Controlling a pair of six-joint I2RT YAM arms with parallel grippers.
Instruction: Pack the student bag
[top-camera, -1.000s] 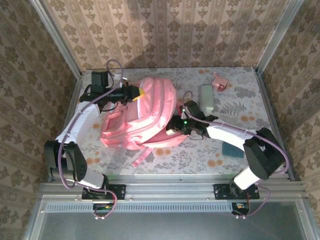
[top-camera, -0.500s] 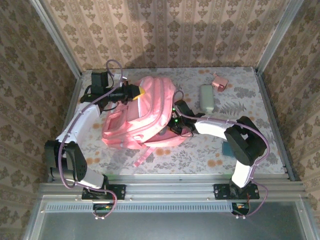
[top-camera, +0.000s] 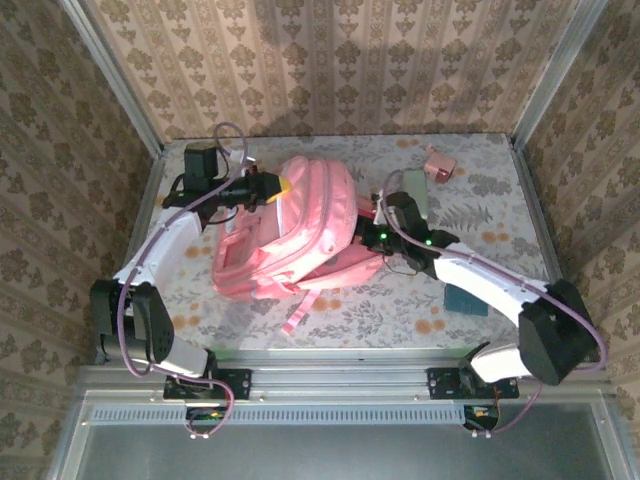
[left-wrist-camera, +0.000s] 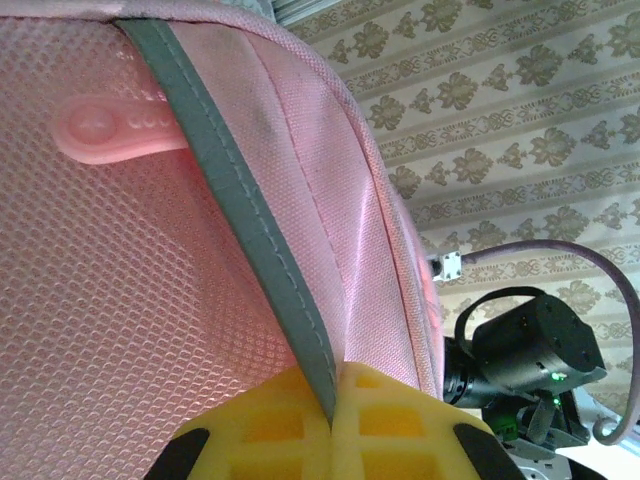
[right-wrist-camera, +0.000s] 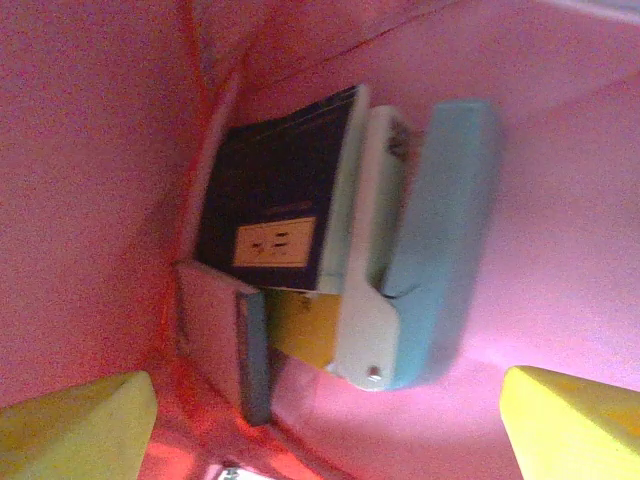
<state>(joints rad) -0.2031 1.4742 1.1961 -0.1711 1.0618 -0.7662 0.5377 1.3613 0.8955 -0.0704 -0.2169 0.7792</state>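
**A:** Where is the student bag (top-camera: 290, 235)?

**B:** It lies flat at the middle of the table (top-camera: 500, 200), and it is the biggest thing there.

**A:** And the left gripper (top-camera: 272, 187)?

**B:** It sits at the bag's 12 o'clock edge. In the left wrist view its yellow fingers (left-wrist-camera: 390, 410) are pressed together on the grey trim (left-wrist-camera: 250, 220) of the pink fabric, so it is clamped on the bag. A pink zip pull (left-wrist-camera: 100, 130) lies at 10 o'clock from the pinch.

**A:** The right gripper (top-camera: 372, 235)?

**B:** It is at the bag's 3 o'clock side, at the opening. Its wrist camera looks into the pink interior, and the two yellow fingertips (right-wrist-camera: 80, 415) stand far apart with nothing between them, so the claw is spread wide and holds nothing.

**A:** What lies inside?

**B:** A dark blue book (right-wrist-camera: 275, 195) touches a white-and-blue tool (right-wrist-camera: 420, 260) at its 3 o'clock. A thin notebook (right-wrist-camera: 225, 335) sits at the book's 7 o'clock, just beside something yellow that I cannot identify.

**A:** Anything else on the table?

**B:** A small pink box (top-camera: 438, 162) lies at 2 o'clock from the bag, well apart from it. A teal item (top-camera: 465, 298) lies at 4 o'clock, partly under the right arm.
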